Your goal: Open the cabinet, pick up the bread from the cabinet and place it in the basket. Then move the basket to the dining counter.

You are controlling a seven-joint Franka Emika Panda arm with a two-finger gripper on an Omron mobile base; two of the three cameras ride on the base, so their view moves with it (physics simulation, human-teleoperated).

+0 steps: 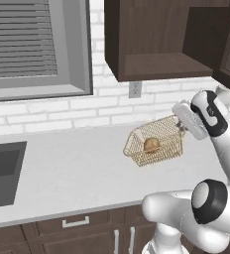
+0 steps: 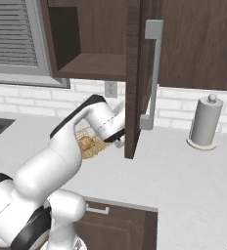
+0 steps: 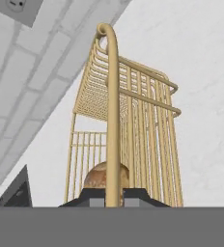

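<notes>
My gripper [image 1: 181,127] is shut on the rim of the golden wire basket [image 1: 154,144], which hangs tilted just above the grey worktop. In the hand view the rim wire [image 3: 113,120] runs up from between the dark fingertips [image 3: 91,195]. The bread [image 1: 151,144], a small round golden-brown bun, lies inside the basket [image 3: 133,144] against its lower end [image 3: 103,175]. In the right base view the arm hides part of the basket [image 2: 91,149], but the bread [image 2: 87,143] shows. The cabinet [image 1: 156,44] above stands open, its door [image 2: 133,83] swung out. The dining counter is out of view.
The open door's silver bar handle [image 2: 154,73] hangs close to the right of my hand. A paper towel holder [image 2: 204,122] stands at the back right. A dark sink [image 1: 0,171] lies at the left, below a window [image 1: 35,44]. A wall outlet [image 1: 135,89] sits behind the basket.
</notes>
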